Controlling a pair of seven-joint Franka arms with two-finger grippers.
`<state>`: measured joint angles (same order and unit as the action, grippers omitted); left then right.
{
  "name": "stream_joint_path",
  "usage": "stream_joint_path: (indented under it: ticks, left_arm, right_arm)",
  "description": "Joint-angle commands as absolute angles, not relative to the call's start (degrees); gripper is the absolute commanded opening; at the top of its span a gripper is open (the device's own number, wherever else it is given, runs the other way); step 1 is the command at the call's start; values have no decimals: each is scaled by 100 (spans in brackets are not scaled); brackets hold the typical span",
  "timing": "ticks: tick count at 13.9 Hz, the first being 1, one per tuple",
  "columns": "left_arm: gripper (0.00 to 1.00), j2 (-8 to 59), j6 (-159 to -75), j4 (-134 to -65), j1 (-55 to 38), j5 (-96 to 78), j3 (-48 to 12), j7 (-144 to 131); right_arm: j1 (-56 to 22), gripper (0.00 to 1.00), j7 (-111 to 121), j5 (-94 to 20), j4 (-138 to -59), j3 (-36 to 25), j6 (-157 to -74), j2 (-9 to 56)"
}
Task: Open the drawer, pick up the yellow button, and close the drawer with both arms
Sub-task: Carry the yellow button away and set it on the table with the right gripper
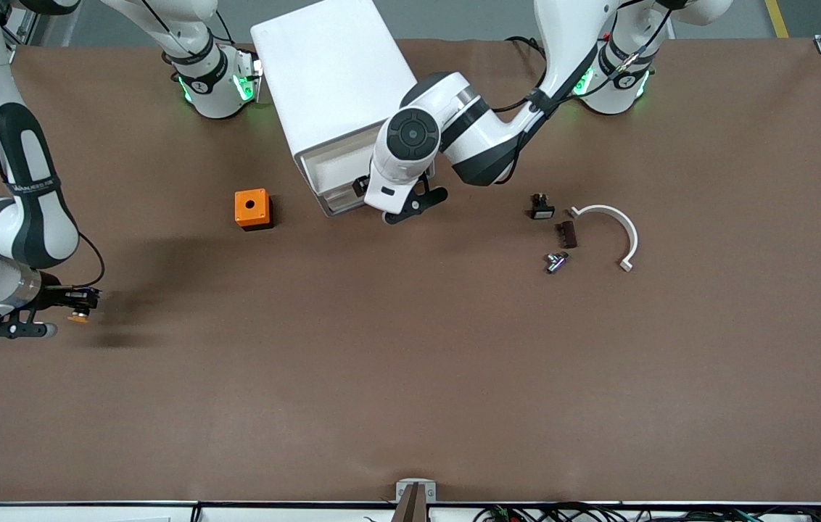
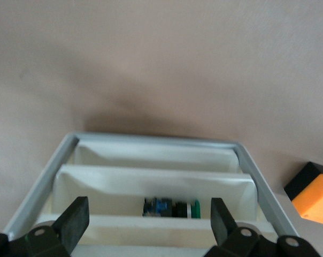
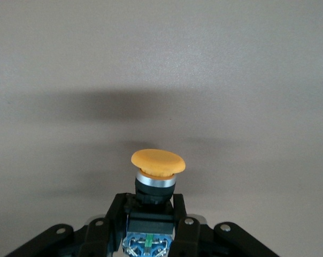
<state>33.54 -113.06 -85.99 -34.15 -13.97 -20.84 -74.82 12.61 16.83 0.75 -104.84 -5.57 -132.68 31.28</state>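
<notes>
The white cabinet point(image 1: 331, 80) stands between the two arm bases. Its top drawer point(image 1: 334, 170) sticks out a little, showing its white inside. My left gripper point(image 1: 361, 185) hangs at the drawer fronts, open with nothing between its fingers. In the left wrist view this gripper point(image 2: 150, 219) spans the stepped white trays point(image 2: 151, 160). My right gripper point(image 1: 80, 304) is over the table at the right arm's end, shut on the button point(image 1: 78, 316). In the right wrist view the button's orange-yellow cap point(image 3: 157, 162) stands out past that gripper point(image 3: 153, 206).
An orange cube with a hole point(image 1: 252, 209) sits beside the cabinet toward the right arm's end. A blue-and-green part point(image 2: 172, 208) lies in a lower tray. Toward the left arm's end lie a black-and-white part point(image 1: 541, 208), a dark block point(image 1: 567, 234), a metal fitting point(image 1: 556, 262) and a white curved bracket point(image 1: 617, 228).
</notes>
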Motion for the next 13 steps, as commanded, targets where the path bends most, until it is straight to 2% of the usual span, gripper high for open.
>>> stream_joint_path:
  ticks: [1, 3, 4, 5, 11, 13]
  left_arm:
    - [100, 3419, -11347, -8604, -3507, -1766, -2223, -7821]
    - [100, 3463, -11347, -8604, -3586, -1819, -2232, -7928]
    - [100, 3532, -11347, -8604, -3629, -1837, -2241, -7928]
    - [100, 3559, -11347, -8613, -3673, -1846, -2241, -7928]
    - [100, 3551, -11303, -8649, -3683, -1837, -2232, -7954]
    - [100, 3542, -11303, -8640, -3683, -1837, -2241, -7972]
  right_arm:
    - [1406, 0, 2020, 167, -10406, -431, -13464, 3287]
    - [1406, 0, 2065, 167, -10398, -439, -13483, 3296]
    - [1406, 58, 2057, 158, -10380, -439, -13474, 3296]
    - [1424, 100, 2013, 106, -10380, -439, -13482, 3296]
    - [1477, 100, 1995, 105, -10301, -431, -13404, 3243]
    - [1477, 100, 1978, 105, -10100, -431, -12880, 3086]
